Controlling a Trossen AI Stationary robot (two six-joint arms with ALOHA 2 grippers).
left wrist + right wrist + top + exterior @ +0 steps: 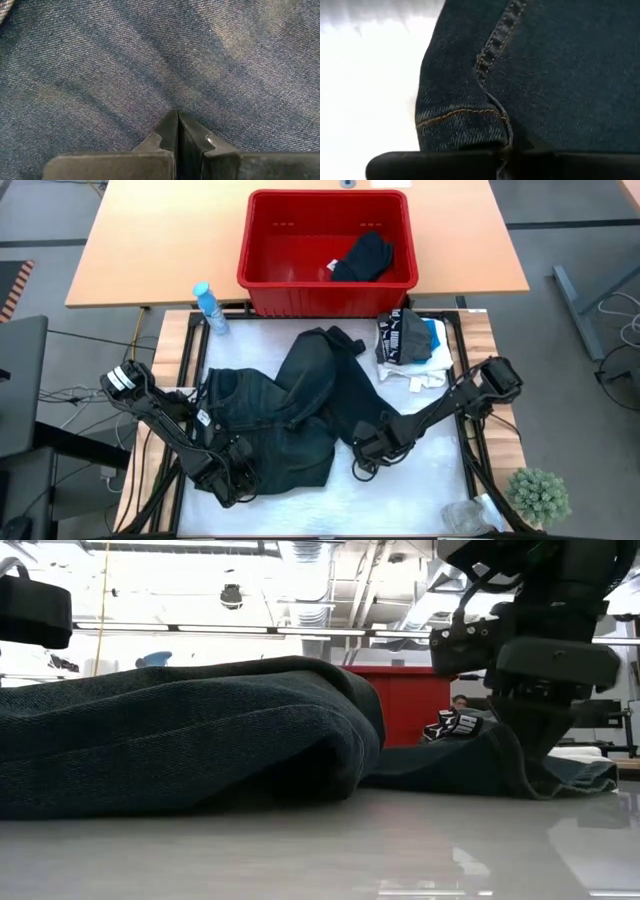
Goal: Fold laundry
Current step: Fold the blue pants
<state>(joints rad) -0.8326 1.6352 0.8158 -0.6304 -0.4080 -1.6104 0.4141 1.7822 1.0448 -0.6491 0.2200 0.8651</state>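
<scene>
Your right gripper (pixel 372 448) is pinched closed on the stitched hem of the dark denim trousers (pixel 290 410), at the end of a leg near the table's (pixel 400 495) middle. Your left gripper (pixel 232 476) is closed, fingertips pressed together against the denim at the trousers' near left edge. The trousers lie crumpled across the white table surface. Expect heavy, thick, floppy cloth; seams and hems look like the firmest holds.
</scene>
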